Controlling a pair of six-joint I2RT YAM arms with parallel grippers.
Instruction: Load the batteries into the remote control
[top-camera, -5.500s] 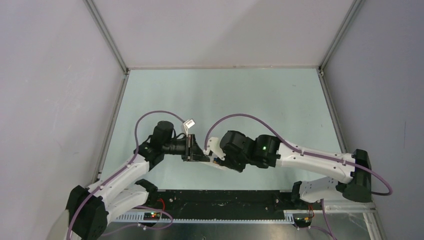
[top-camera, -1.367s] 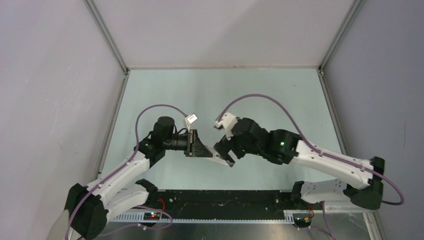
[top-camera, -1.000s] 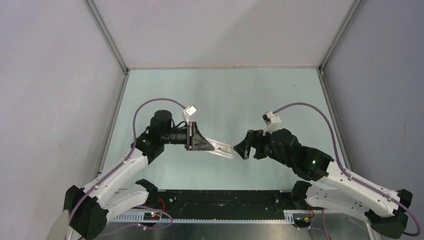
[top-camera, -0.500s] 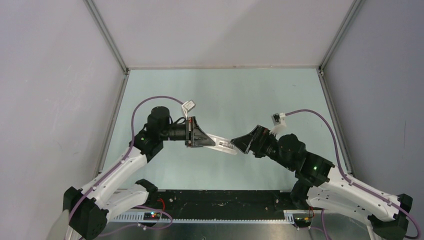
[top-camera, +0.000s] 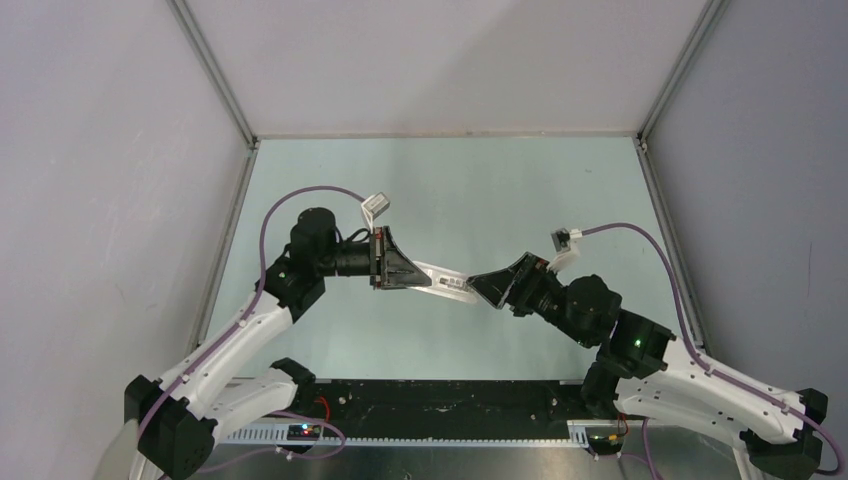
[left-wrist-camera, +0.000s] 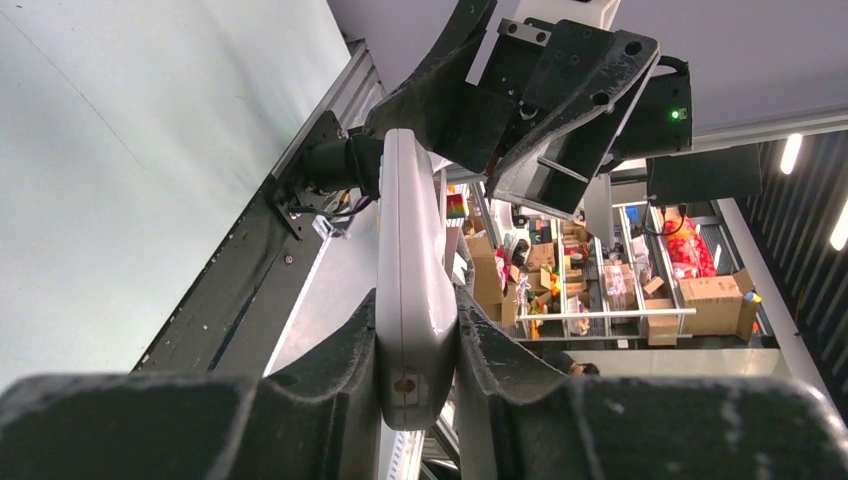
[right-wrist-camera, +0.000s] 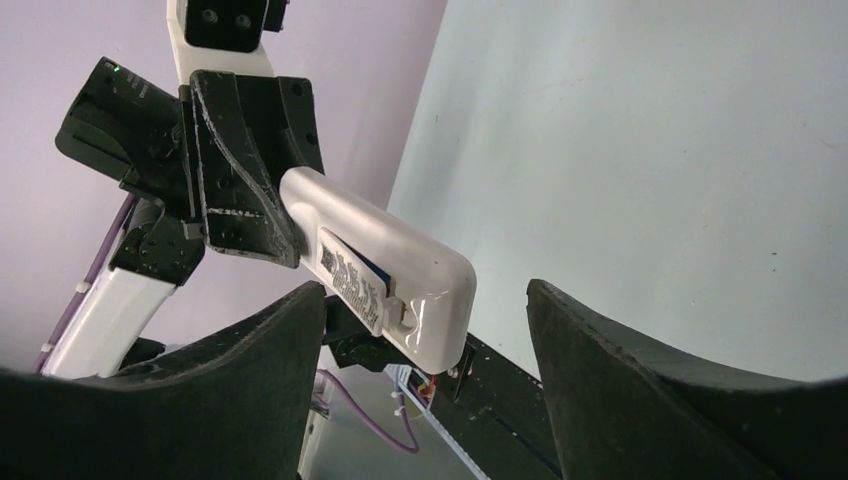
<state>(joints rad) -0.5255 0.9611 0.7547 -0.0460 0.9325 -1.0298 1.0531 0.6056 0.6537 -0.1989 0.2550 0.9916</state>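
Two hands met over the middle of the pale green tabletop (top-camera: 450, 190), with the remote (top-camera: 446, 283) held in the air between them, clear of the surface. The left hand (top-camera: 420, 277) was clamped on one end of the remote. In the left wrist view the white body (left-wrist-camera: 410, 300) stood edge-on, pinched between the two black fingers (left-wrist-camera: 350, 350), and ran away from the camera towards the right hand (left-wrist-camera: 520, 90).

The right hand (top-camera: 478, 285) was spread wide, with the free end of the remote lying in the gap between its fingers. In the right wrist view that rounded end (right-wrist-camera: 440, 280) stood apart from the right-side finger (right-wrist-camera: 640, 380). The other finger (right-wrist-camera: 270, 350) overlapped the remote's lower edge, and I could not tell whether the two touched.

From the same view the remote (right-wrist-camera: 390, 260) slanted down from the left hand (right-wrist-camera: 255, 205) at upper left towards the camera. A printed label (right-wrist-camera: 345, 272) ran along the side facing the camera. Just above it was an open recess, where a blue battery (right-wrist-camera: 368, 264) showed as only a narrow strip. Its seating was too small to judge.

From above, both arms reached inward from the near edge, each trailing a purple cable (top-camera: 300, 200). A green light (top-camera: 637, 343) glowed on the right arm.
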